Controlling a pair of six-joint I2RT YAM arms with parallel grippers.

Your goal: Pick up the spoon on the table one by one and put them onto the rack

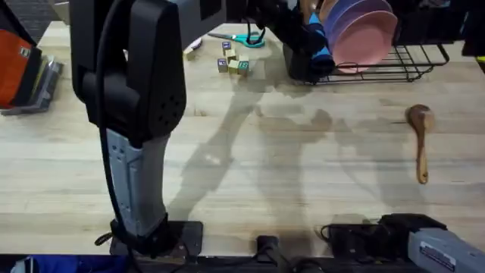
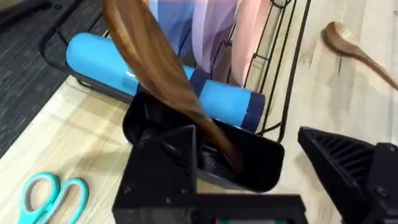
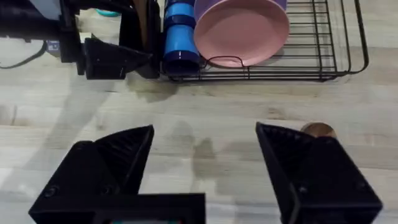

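Beyond the far edge of your tabletop you see dark grey carpet (image 2: 25,56) with a fine woven texture. Light falls from above, so you get soft, broad shadows (image 1: 227,144) spread across the pale planks. At the far left sits an orange-and-black object (image 1: 17,64).

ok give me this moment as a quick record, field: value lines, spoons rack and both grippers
spoon in caddy: a wooden spoon stands tilted in the black caddy, handle down, bowl up
spoon on table: second spoon lies on the table, apart from the rack
rack: black wire rack holds pink, purple and blue plates and a blue bottle
left gripper: open, at the caddy
right gripper: open, above the table
spoons left to move: one
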